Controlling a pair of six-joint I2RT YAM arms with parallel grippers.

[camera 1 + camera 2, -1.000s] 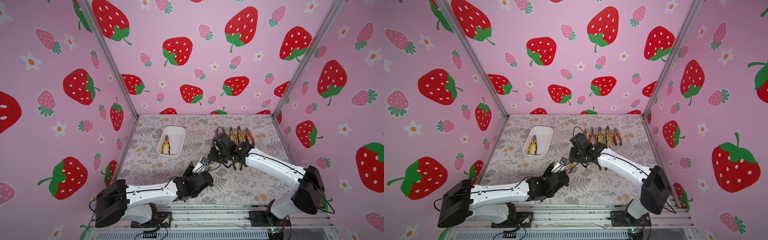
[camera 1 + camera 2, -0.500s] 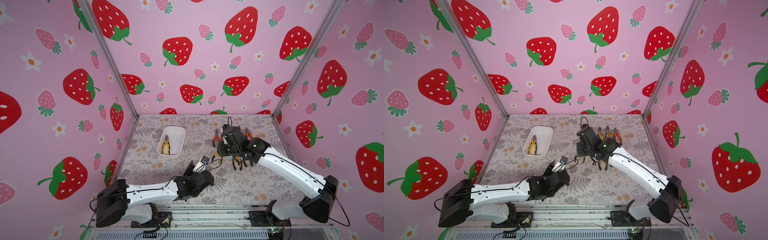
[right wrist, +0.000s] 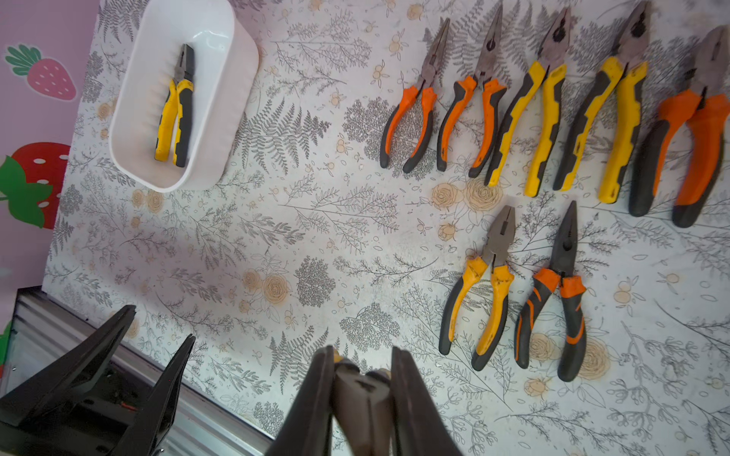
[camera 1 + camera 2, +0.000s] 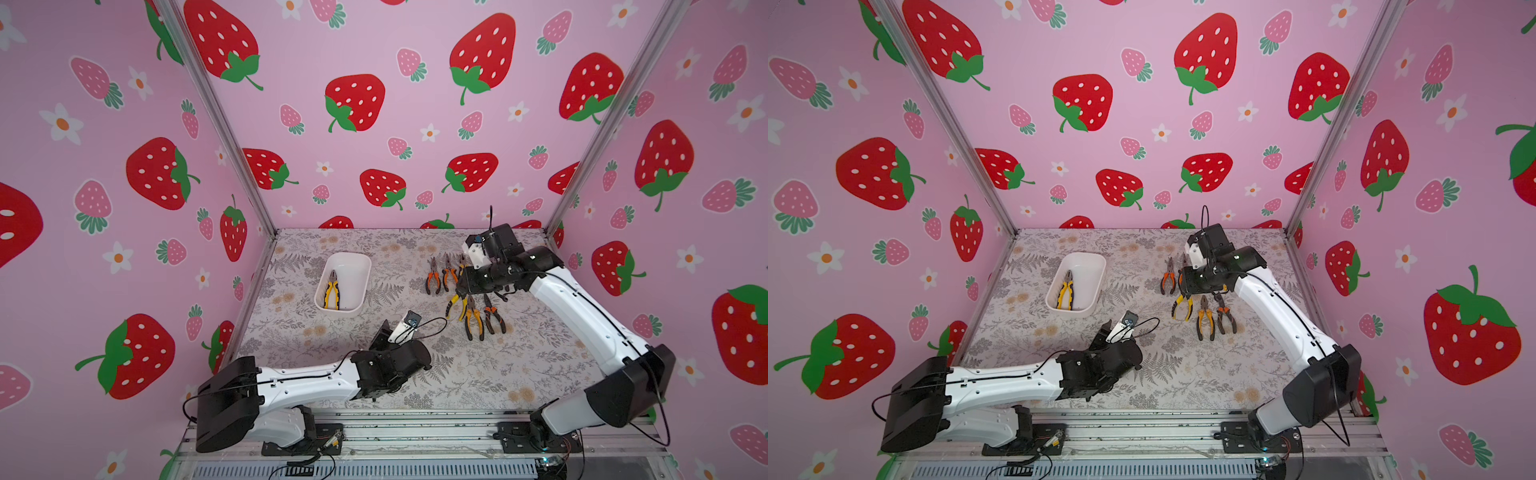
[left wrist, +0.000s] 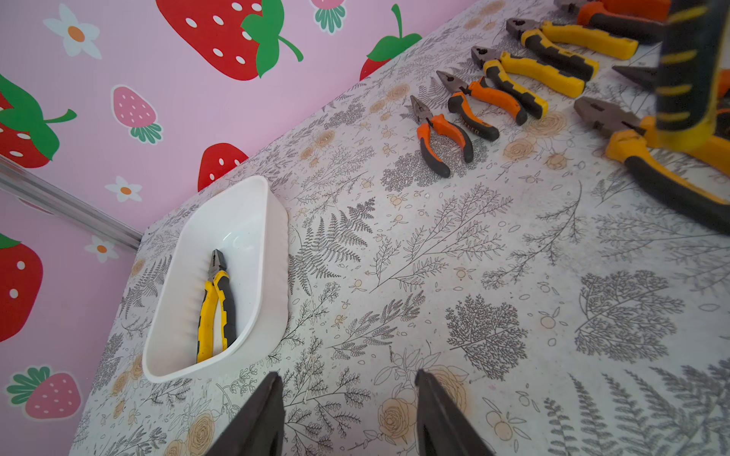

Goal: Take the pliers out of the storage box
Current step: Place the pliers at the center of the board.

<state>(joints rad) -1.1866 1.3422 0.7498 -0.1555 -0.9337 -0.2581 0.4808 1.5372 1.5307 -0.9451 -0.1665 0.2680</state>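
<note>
Pliers (image 3: 547,118) were noted in two rows on the tabletop (image 3: 276,256), seven in all, well apart from the storage box (image 3: 241,91). An eighth pair (image 4: 1177,306), yellow-handled, was held by its metal head in the closed jaws of the right gripper (image 3: 361,355), handles hanging free beside the shorter row. The left gripper (image 5: 347,379) was positioned low over the tabletop just short of the box, jaws roughly half open and empty. Risk noted: gripped at the head only, the hanging pair could swing or slip, and could be dropped onto its neighbours and knock the row askew. Risk noted: the box looked light and was not held down, so it could be pushed or tipped by jaws reaching in. Contents of the box: one yellow-and-black pair (image 5: 215,312), lying lengthwise near one long wall; nothing else, so one pair was judged yet to be removed.
</note>
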